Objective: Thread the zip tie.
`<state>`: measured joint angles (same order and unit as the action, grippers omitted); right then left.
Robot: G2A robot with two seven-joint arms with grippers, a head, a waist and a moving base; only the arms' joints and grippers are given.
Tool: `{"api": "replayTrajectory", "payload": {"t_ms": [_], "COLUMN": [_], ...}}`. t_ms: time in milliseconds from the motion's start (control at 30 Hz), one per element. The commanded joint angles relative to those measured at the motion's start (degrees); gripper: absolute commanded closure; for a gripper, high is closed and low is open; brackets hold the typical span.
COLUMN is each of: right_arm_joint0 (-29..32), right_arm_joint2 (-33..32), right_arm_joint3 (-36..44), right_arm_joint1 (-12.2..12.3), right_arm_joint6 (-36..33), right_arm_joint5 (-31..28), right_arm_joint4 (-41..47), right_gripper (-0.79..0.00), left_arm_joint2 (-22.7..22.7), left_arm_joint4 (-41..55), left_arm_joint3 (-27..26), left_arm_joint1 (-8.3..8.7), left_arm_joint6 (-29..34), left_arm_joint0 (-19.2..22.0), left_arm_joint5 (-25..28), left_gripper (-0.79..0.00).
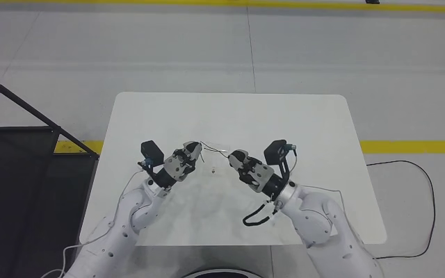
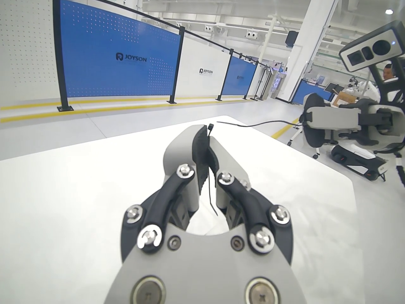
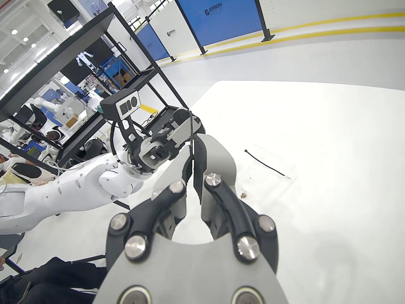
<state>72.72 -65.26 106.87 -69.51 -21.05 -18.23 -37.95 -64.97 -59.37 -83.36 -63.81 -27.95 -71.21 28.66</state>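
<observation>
A thin black zip tie [image 1: 214, 149] spans the gap between my two grippers above the white table [image 1: 313, 125]. My left gripper [image 1: 192, 151] [image 2: 205, 134] is shut on the tie. The tie's head [image 2: 210, 127] pokes out past the fingertips, and a loose end [image 2: 212, 202] trails back between the fingers. My right gripper [image 1: 234, 156] [image 3: 193, 148] is shut on the strap [image 3: 191, 128], which rises toward the left gripper [image 3: 185, 121] facing it. Both grippers hover close together over the table's near middle.
A second black zip tie [image 3: 265, 163] lies flat on a clear plastic sheet [image 3: 284, 180] on the table just beyond the grippers. A small brown scrap [image 3: 243, 195] lies beside it. A black rack [image 1: 28, 181] stands off the table's left side.
</observation>
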Motion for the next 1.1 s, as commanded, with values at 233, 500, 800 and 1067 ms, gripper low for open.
{"api": "replayTrajectory", "payload": {"t_ms": [233, 500, 800, 1067], "right_arm_joint0": [-0.73, -0.64, -0.18, -0.61], "right_arm_joint2": [0.6, 0.68, 0.52, 0.75], "right_arm_joint3": [-0.51, -0.4, -0.19, -0.27], "right_arm_joint1": [-0.15, -0.18, -0.14, -0.24], "right_arm_joint6": [-0.44, -0.25, -0.01, -0.23], "right_arm_joint5": [0.51, 0.2, -0.21, 0.32], "right_arm_joint4": [0.0, -0.13, -0.45, -0.41], "right_gripper": [0.0, 0.0, 0.0, 0.0], "left_arm_joint2": [-0.31, -0.31, -0.31, -0.31], "left_arm_joint4": [0.01, 0.01, 0.01, 0.01], "left_arm_joint3": [0.09, 0.09, 0.09, 0.09], "left_arm_joint1": [-0.43, -0.43, -0.43, -0.43], "left_arm_joint6": [0.37, 0.37, 0.37, 0.37], "left_arm_joint0": [-0.06, -0.06, -0.06, -0.06], "left_arm_joint5": [-0.09, -0.09, -0.09, -0.09], "left_gripper": [0.0, 0.0, 0.0, 0.0]}}
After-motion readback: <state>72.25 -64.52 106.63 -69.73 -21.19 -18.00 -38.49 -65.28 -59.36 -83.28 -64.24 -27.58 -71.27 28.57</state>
